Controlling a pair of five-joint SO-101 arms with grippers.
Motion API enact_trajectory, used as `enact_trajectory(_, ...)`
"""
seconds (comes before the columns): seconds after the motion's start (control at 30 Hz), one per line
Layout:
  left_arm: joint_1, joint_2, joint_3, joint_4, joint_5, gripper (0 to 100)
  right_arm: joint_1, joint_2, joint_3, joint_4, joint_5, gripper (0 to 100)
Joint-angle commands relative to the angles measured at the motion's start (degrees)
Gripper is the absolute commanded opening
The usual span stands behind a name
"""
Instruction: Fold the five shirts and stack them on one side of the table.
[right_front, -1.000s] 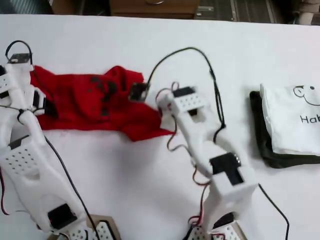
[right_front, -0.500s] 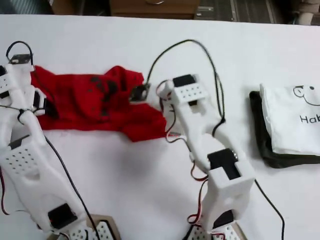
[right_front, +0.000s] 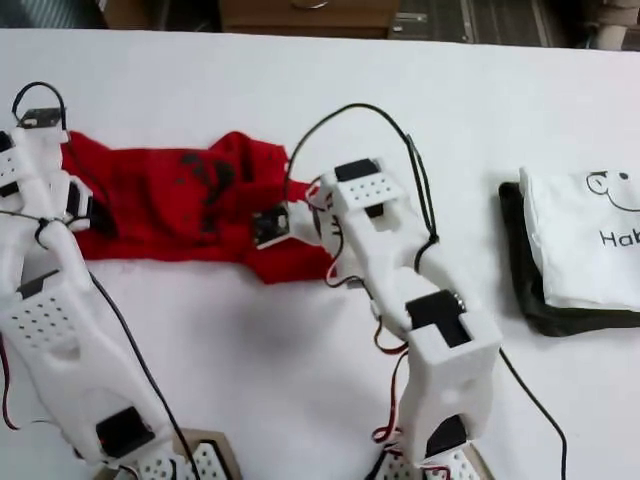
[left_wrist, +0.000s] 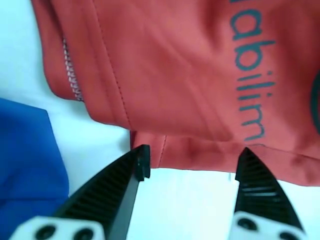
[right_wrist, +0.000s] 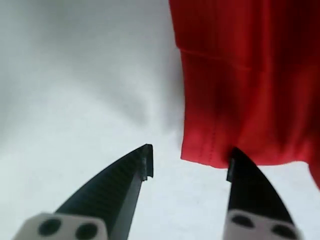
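A crumpled red shirt (right_front: 170, 205) with dark print lies spread on the white table (right_front: 250, 360) at the left centre. My left gripper (left_wrist: 192, 162) is open, its fingers straddling the red shirt's (left_wrist: 175, 75) stitched hem near the print. At the shirt's left end stands the left arm (right_front: 45, 260). My right gripper (right_wrist: 190, 160) is open just above the table, one fingertip (right_wrist: 237, 160) touching the red shirt's (right_wrist: 240, 75) hemmed corner. The right arm (right_front: 380, 230) stands at the shirt's near right corner. Nothing is held by either.
Two folded shirts are stacked at the right edge, a white printed shirt (right_front: 585, 240) on a black one (right_front: 525, 290). A blue cloth (left_wrist: 25, 160) lies beside the red shirt's hem. Black cables (right_front: 420, 170) loop over the right arm.
The right arm has drawn its wrist back toward the near side, down to the shirt's near right corner. That corner has shifted slightly left. The left arm has not moved.
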Motion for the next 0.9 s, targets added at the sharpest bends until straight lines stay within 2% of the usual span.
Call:
enact_trajectory(0.0, -0.26, -0.62, -0.31, 0.26, -0.44, 29, -0.31, 0.13, -0.35, 1.01, 0.44, 24.7)
enact_trajectory(0.33, -0.18, -0.53, -0.48, 0.26, -0.44, 29, -0.04, 4.0, 1.41, -3.82, 0.44, 24.7)
enact_trajectory(0.53, -0.18, -0.62, -0.31, 0.35, -0.44, 29, 0.13, 9.1, -3.08, -3.56, -1.41, 24.6)
enact_trajectory(0.63, -0.26, -0.62, -0.48, 0.62, -0.44, 29, -0.13, 9.1, -4.75, -3.82, -2.29, 16.8)
enact_trajectory(0.73, -0.26, -0.62, -0.57, 0.62, -0.44, 29, 0.22, 9.1, -6.42, -5.23, -4.66, 0.9)
enact_trajectory(0.87, -0.26, -0.62, -0.4, 0.62, -0.44, 29, 1.01, 9.1, -7.65, -6.46, -8.09, 1.8)
